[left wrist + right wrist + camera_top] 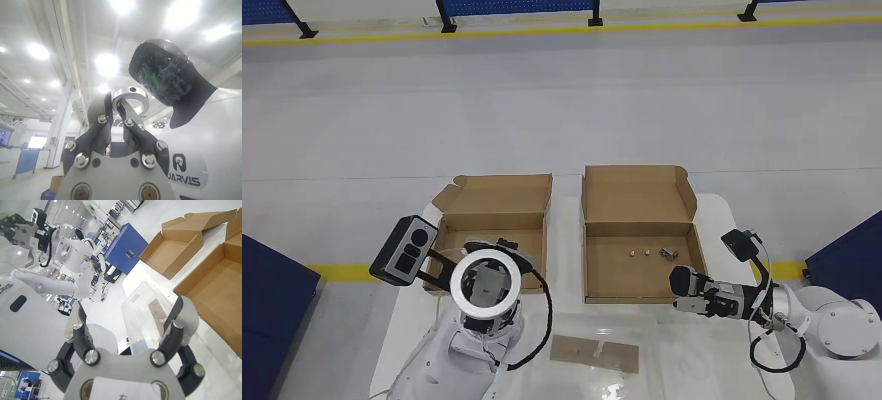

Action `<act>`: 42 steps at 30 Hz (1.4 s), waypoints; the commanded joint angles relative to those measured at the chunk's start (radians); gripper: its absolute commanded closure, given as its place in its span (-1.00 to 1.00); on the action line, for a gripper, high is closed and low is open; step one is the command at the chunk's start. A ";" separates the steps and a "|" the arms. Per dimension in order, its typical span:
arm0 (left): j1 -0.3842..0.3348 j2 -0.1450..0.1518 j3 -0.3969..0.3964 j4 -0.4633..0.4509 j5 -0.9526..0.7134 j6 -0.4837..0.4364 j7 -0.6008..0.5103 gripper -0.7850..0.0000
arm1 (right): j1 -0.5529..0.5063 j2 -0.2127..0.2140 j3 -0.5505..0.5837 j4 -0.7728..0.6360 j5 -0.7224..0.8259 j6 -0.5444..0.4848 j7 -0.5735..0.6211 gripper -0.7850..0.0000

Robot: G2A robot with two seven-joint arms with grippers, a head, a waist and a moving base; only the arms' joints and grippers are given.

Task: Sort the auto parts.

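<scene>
here the left end effector (114, 111) pinches the metal ring (130, 101), one finger inside it.

Too small to identify: small parts (647, 252) on floor of right box (640, 275), 1 o'clock on table. 
Partly hidden: near wall and floor of left box (502, 232), 11 o'clock, behind metal ring (456, 283). 
Right wrist view: right box cut off by frame edge. Near end of clear bin (136, 313), 6 o'clock, hidden behind right gripper (130, 303). 
Left wrist view: ring rim partly covered by left gripper (114, 107).
</scene>
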 commanded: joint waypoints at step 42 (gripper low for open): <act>0.031 0.001 -0.033 0.015 -0.007 0.035 -0.125 1.00 | 0.000 0.000 0.000 0.000 0.000 0.000 0.000 -1.00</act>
